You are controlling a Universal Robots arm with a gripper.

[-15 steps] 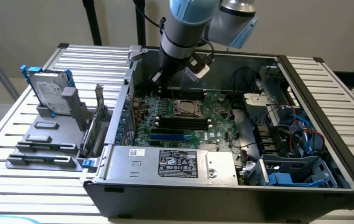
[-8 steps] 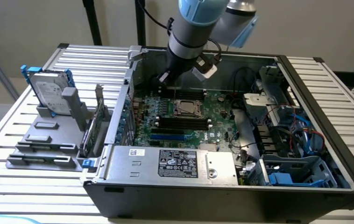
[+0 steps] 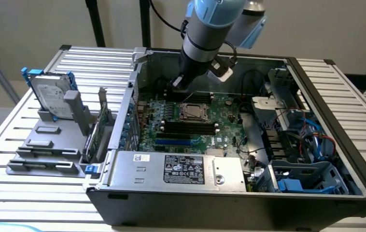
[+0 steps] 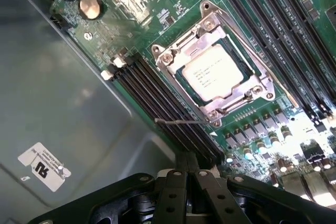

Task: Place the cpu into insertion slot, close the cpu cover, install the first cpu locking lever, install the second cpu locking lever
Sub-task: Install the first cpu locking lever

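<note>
Surroundings: long black memory slots flank the socket on both sides. A silver power supply box with a white label lies along the case's near edge. A blue drive cage and cables crowd the near corner at the exterior view's right.
In the way: a thin silver lever rod juts from the socket's corner across the nearer memory slots, between gripper and socket.
Gripper: the black gripper hangs inside the dark grey computer case by its far wall, just beyond the socket. Its fingers are pressed together, pinching nothing.
Cpu: the small pale tan-gold square cpu sits flat in the silver-rimmed insertion slot, mid green motherboard.
Cover: the thin silver-grey cpu cover frame lies down around the chip.
Room: black memory slots between socket and far wall; case walls hem all sides.
Surface: slatted metal tabletop. A grey hard drive stands upright in a grey stand near its edge at the exterior view's left.
</note>
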